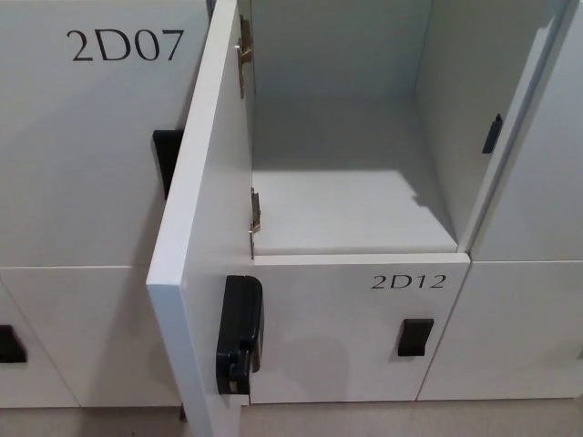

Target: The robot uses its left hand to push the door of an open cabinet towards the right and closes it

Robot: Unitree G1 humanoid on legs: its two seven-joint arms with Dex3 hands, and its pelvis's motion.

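Note:
A white cabinet door [205, 228] stands wide open, swung out toward me on two metal hinges [255, 218] at its left side. A black latch block [239, 333] sits on its inner face near the free edge. Behind it the white compartment [355, 196] is open, with nothing visible inside. A black strike piece [492, 134] is fixed on the compartment's right wall. Neither of my hands shows in the head view.
Shut white locker doors surround the opening: 2D07 [91, 137] at the left with a black handle [166, 159], 2D12 [364, 337] below with a black handle [414, 337]. Another black handle [11, 344] shows at the lower left. A strip of floor runs along the bottom.

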